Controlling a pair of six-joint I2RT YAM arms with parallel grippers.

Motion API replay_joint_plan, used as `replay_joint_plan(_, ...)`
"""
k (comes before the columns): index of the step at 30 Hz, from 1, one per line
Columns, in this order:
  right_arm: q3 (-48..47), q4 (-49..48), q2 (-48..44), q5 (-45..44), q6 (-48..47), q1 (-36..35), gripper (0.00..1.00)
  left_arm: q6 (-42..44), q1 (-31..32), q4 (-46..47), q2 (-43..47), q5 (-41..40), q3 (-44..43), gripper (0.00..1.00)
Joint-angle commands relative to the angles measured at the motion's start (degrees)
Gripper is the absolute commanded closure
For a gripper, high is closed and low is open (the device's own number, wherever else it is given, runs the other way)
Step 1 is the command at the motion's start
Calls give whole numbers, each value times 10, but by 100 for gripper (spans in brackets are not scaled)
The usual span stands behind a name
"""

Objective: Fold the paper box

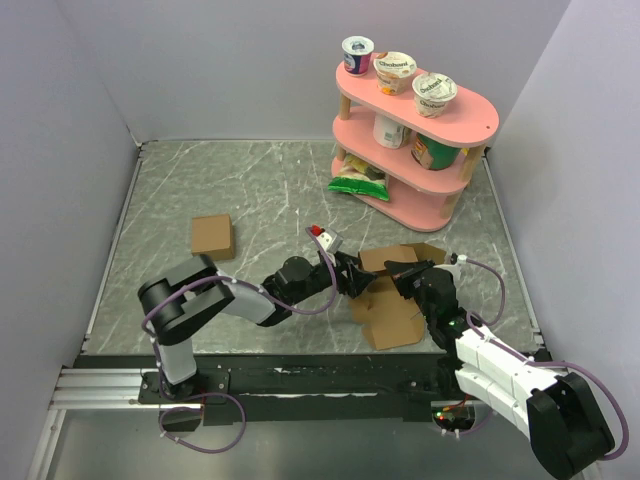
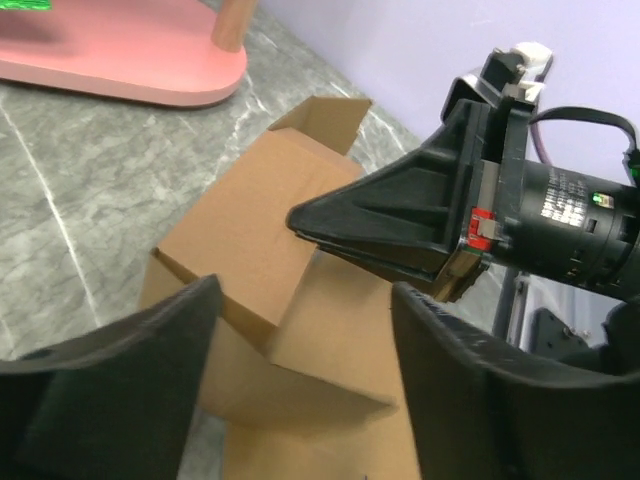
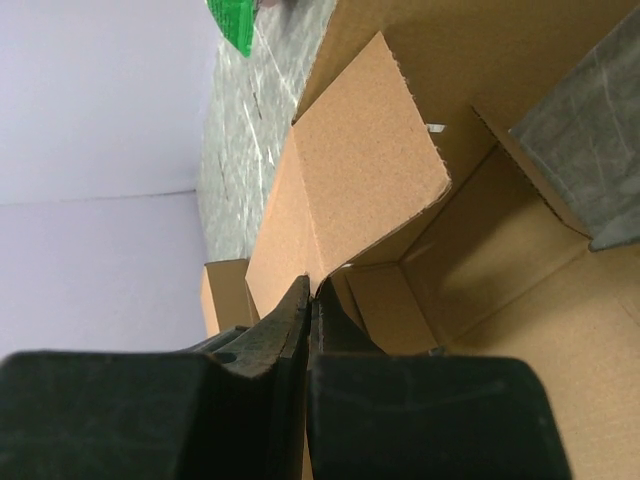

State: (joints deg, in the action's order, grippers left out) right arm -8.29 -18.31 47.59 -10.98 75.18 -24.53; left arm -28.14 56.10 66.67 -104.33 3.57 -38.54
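Observation:
The paper box (image 1: 392, 315) is a brown carton, partly folded, lying near the front between my two arms with flaps standing open. My right gripper (image 1: 400, 272) is shut on one thin upright wall of the paper box (image 3: 370, 150); in the right wrist view the jaws (image 3: 310, 290) pinch the cardboard edge beside the open inside. My left gripper (image 1: 352, 275) reaches in from the left. Its fingers (image 2: 305, 300) stand wide open around a folded corner of the paper box (image 2: 260, 230) without touching it.
A smaller neat cardboard cube (image 1: 212, 236) sits at the left of the table. A pink three-tier shelf (image 1: 480, 120) stands at the back right with yogurt cups and jars, and a green packet (image 1: 358, 182) lies at its foot. Walls close in the table.

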Motion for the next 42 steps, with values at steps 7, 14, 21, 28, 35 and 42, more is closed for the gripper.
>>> replay_joint_plan(7, -5, 70, -2, -30, -20, 2, 100, 37, -52, -133, 140, 32, 66, 7)
replay_joint_plan(14, -8, 68, -1, -28, -21, 2, 100, 82, -95, -159, 91, 116, 74, 11)
replay_joint_plan(21, -15, 62, 12, -27, -27, 1, 100, 98, -53, -162, 19, 61, 30, 11)
replay_joint_plan(28, -8, 46, 25, -19, -17, 2, 100, 66, -42, -111, -19, 13, -7, 10)
replay_joint_plan(35, -5, 55, 12, -24, -20, 2, 100, 69, -38, -87, -28, -23, -11, 8)
replay_joint_plan(42, -7, 63, 9, -25, -20, 2, 100, 76, -26, -87, -58, -26, -43, 6)
